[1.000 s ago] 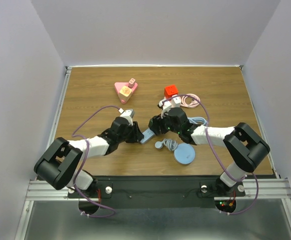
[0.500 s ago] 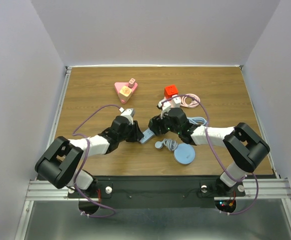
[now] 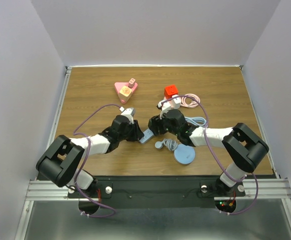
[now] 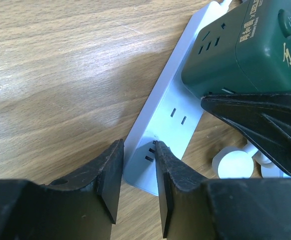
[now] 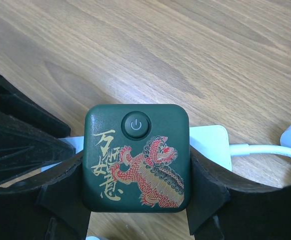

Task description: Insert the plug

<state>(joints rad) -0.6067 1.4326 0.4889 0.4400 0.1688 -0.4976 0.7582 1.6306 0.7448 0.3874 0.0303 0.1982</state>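
Observation:
The plug (image 5: 136,157) is a dark green cube with a power button and a red-and-gold lion print. My right gripper (image 5: 138,175) is shut on its two sides. It sits on the white power strip (image 4: 180,107), over the strip's far sockets; I cannot tell how deep it is seated. In the top view the strip (image 3: 146,135) lies between both grippers. My left gripper (image 4: 138,150) is at the strip's near end with a narrow gap between its jaws. One fingertip (image 4: 160,150) lies over the end socket, the other at the strip's edge. It grips nothing that I can see.
A pink triangular block (image 3: 125,89), a red cube (image 3: 171,91) and a pink coiled cable (image 3: 189,100) lie farther back. A blue disc (image 3: 184,155) and a grey cable with a round plug (image 3: 164,145) lie near the right arm. The strip's white cable (image 5: 265,149) runs right.
My left gripper's jaws have drawn a little closer together at the strip's end. The right gripper and the plug have not visibly moved.

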